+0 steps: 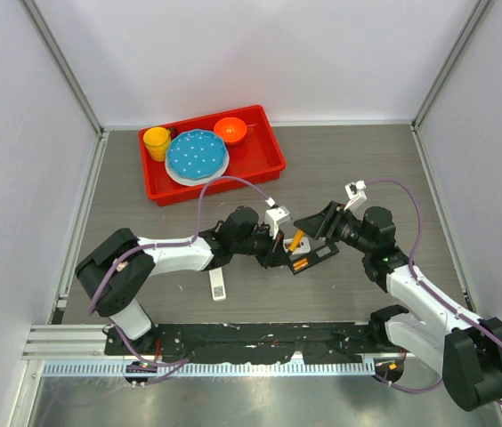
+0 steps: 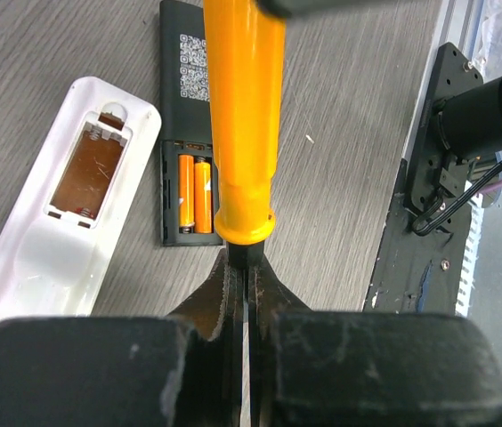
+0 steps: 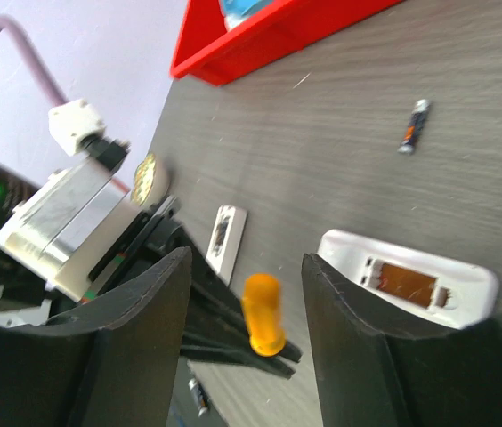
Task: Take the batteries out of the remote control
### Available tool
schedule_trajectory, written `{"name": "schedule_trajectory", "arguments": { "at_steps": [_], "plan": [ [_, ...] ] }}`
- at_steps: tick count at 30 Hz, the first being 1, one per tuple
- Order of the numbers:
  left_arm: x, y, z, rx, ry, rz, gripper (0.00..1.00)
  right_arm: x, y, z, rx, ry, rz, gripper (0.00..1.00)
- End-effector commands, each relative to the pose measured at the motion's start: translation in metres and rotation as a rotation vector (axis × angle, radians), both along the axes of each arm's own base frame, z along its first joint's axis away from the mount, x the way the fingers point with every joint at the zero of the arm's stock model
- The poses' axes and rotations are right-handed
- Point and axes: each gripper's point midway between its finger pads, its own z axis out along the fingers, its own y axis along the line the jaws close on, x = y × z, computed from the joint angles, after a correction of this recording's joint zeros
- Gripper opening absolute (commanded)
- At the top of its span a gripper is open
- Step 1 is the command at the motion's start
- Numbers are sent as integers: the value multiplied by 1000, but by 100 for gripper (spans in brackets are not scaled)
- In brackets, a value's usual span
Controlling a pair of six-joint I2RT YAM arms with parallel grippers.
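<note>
Two orange batteries [image 2: 195, 194] lie side by side in the open compartment of a black remote [image 2: 182, 53]; they also show in the top view [image 1: 300, 264]. My left gripper [image 2: 246, 267] is shut on the dark neck of an orange-handled screwdriver [image 2: 242, 116], held over the black remote [image 1: 315, 258]. A white remote [image 2: 20, 267] with an empty compartment lies beside it. My right gripper [image 3: 246, 260] is open, its fingers on either side of the screwdriver handle [image 3: 263, 313] without touching it. Two loose dark batteries [image 3: 411, 126] [image 3: 198, 396] lie on the table.
A red tray [image 1: 269, 165] with a blue plate, yellow cup and orange bowl stands at the back. A slim white remote lies near the left arm. The two grippers [image 1: 282, 245] [image 1: 318, 221] are close together at the table's middle.
</note>
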Motion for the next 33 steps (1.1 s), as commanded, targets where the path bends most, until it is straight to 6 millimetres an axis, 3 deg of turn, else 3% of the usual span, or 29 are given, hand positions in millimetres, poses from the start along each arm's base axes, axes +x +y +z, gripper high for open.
{"name": "schedule_trajectory", "arguments": {
  "at_steps": [1,33],
  "plan": [
    [0,-8,10,-29,-21,-38,0,-18,16,29,62,-57,156,56],
    [0,-8,7,-16,-23,-41,0,-27,10,-31,-4,117,136,35]
  ]
}}
